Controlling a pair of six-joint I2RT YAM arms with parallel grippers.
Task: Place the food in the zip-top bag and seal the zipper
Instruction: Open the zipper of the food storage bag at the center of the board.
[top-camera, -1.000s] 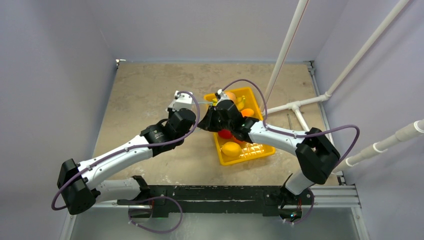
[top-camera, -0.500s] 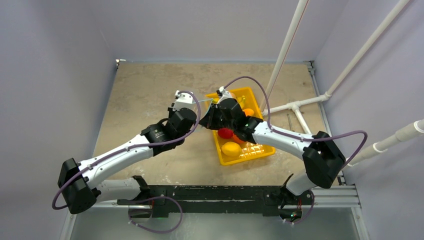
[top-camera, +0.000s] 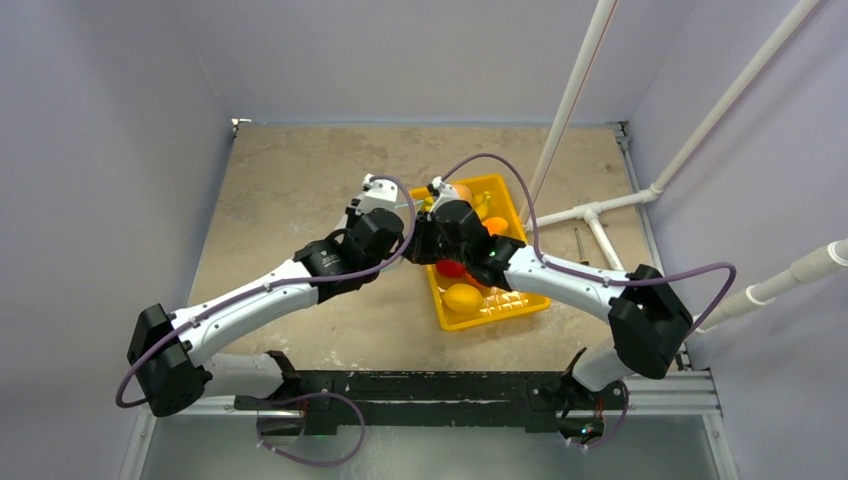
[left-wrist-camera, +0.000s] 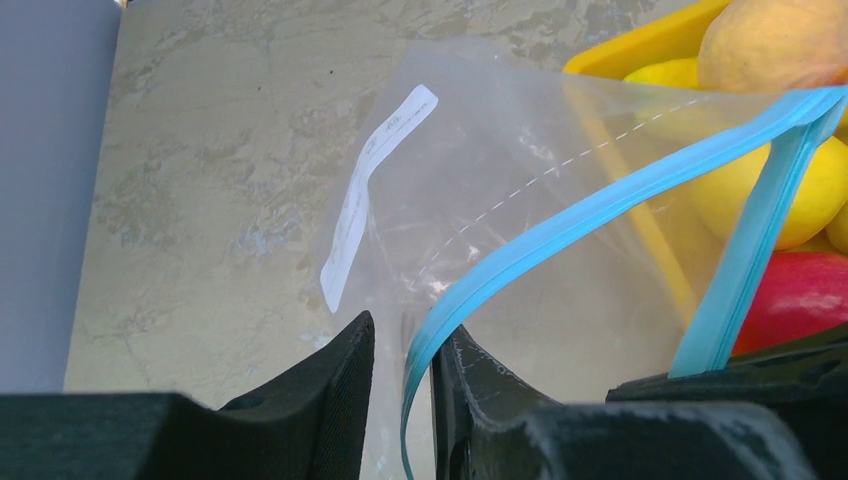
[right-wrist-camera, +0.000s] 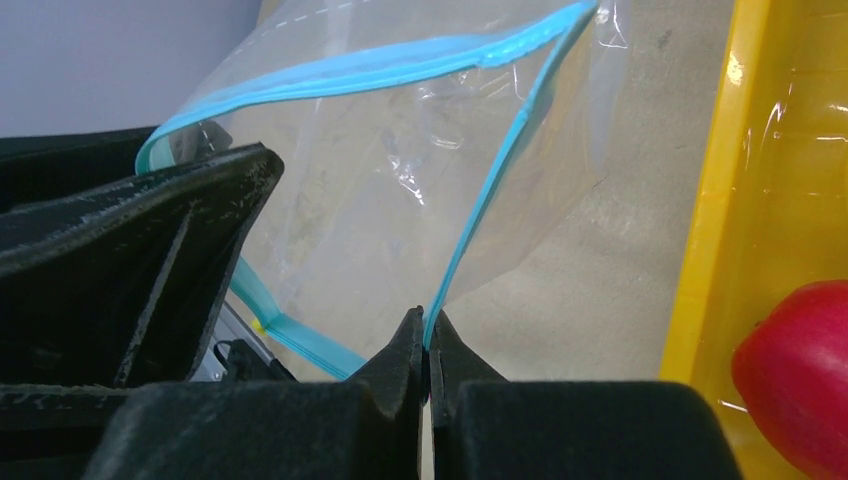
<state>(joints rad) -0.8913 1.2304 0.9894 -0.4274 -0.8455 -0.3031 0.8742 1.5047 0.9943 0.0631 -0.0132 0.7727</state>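
**A:** How do the arms stand?

**B:** Seen from above, the left arm (top-camera: 250, 300) climbs from the lower left toward the centre with its elbow bent. The right arm (top-camera: 565, 282) comes from the lower right and stretches leftward over the tray (top-camera: 545, 297). Their wrists meet mid-frame, at the tray's left rim.

**A:** And the pincers?

**B:** The right gripper (right-wrist-camera: 424, 318) is clenched on the zipper (right-wrist-camera: 500, 170). Its fingertips press together and the teal strip rises straight out of them. The left gripper (left-wrist-camera: 408, 328) is released, with a clear gap between its fingers. The zipper's other strip runs down through that gap, but I cannot tell whether it touches a finger.

**A:** Where is the bag?

**B:** The bag (left-wrist-camera: 480, 170) hangs between the two wrists, above the table (top-camera: 280, 190) and just left of the tray. Its mouth is parted, and the two teal strips come together toward the upper right of the left wrist view. A white label (left-wrist-camera: 365, 195) shows left of centre there.

**A:** The food?

**B:** It is in the tray. A yellow fruit (top-camera: 463, 297) lies at the near end. A red fruit (top-camera: 450, 267) sits just beyond it, partly under the right wrist. An orange fruit (top-camera: 496, 224) lies toward the far end.
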